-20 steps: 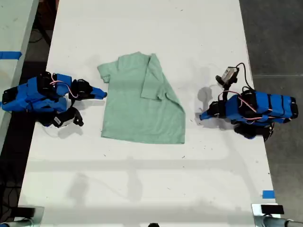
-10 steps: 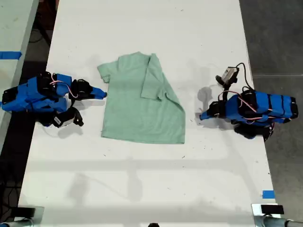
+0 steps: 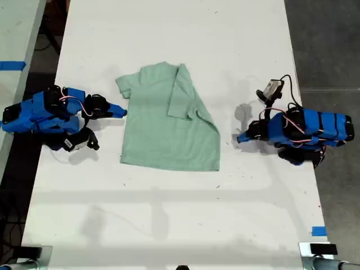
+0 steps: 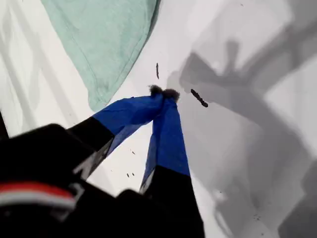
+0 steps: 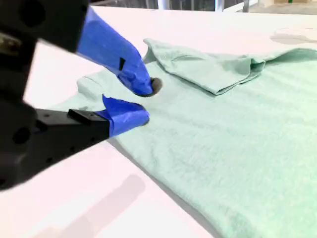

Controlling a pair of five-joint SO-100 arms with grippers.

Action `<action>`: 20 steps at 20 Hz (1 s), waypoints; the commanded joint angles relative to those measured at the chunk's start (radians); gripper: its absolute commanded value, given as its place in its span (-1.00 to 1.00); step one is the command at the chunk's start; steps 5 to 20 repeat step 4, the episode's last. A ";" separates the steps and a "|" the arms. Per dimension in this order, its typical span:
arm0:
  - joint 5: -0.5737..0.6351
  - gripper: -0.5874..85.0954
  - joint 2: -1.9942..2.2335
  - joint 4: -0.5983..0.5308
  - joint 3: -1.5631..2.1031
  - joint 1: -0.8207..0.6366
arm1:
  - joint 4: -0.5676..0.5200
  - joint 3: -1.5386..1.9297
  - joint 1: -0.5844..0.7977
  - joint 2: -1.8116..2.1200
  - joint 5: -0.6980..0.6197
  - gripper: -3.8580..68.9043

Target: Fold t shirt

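The t shirt (image 3: 169,121) lies flat mid-tabletop (image 3: 169,34), one sleeve side folded over. Our first hand (image 4: 161,94) is clenched on nothing, tips on the bare tabletop just off the shirt's edge. Our second hand (image 5: 138,101) is parted slightly at the opposite edge, gripping nothing.

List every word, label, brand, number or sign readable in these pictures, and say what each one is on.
None: no readable text appears in any view.
The t shirt is plain, with no print or visible tag.
The blue tape on the table is blank.
My first gripper and my second gripper show no lettering.
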 commanded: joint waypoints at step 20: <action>-0.009 -0.86 0.006 0.002 0.008 -0.012 | 0.002 0.037 -0.003 0.011 0.006 -0.96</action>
